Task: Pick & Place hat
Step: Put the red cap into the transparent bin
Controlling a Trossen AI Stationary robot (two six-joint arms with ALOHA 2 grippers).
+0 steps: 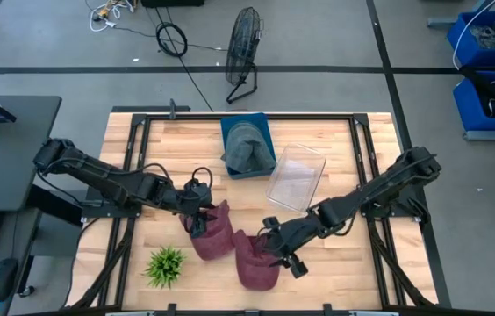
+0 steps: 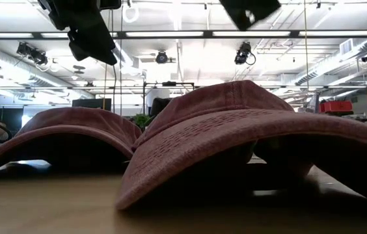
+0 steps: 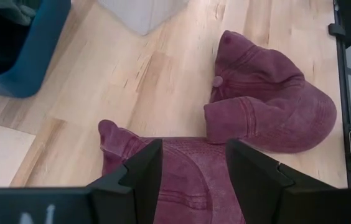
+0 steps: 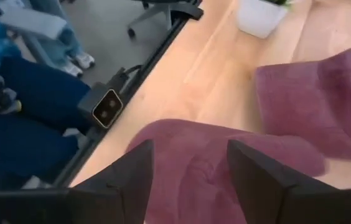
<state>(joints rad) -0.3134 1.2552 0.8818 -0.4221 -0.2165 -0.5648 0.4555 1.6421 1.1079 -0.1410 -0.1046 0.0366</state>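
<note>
Hats: two maroon caps lie on the bench [image 1: 335, 263] near its front edge, touching or slightly overlapping. The left hat [image 1: 211, 232] sits beside a small plant [image 1: 166, 264]; the right hat [image 1: 256, 259] lies just toward the front from it. Behind them stand a blue bin [image 1: 247, 145] already holding a grey hat [image 1: 246, 149], and a clear tub [image 1: 297, 176], empty.

Left hand [image 3: 193, 177]: poised directly over the left hat, fingers parted with maroon cloth showing between them. No grasp is made.

Right hand [image 4: 188, 174]: poised over the right hat, fingers likewise parted, holding nothing. Whether either hand's tips already touch cloth cannot be confirmed from these views.

Procedure for the step in hand (grasp):
1. Lower each hand until both fingers straddle a fold of the crown, not the stiff brim.
2. Close fully; soft cloth will likely slip from a shallow pinch.
3. Lift one hat at a time. The hats touch, so a lift may drag the neighbour.
4. Keep the arms apart; the hands work near each other.
</note>
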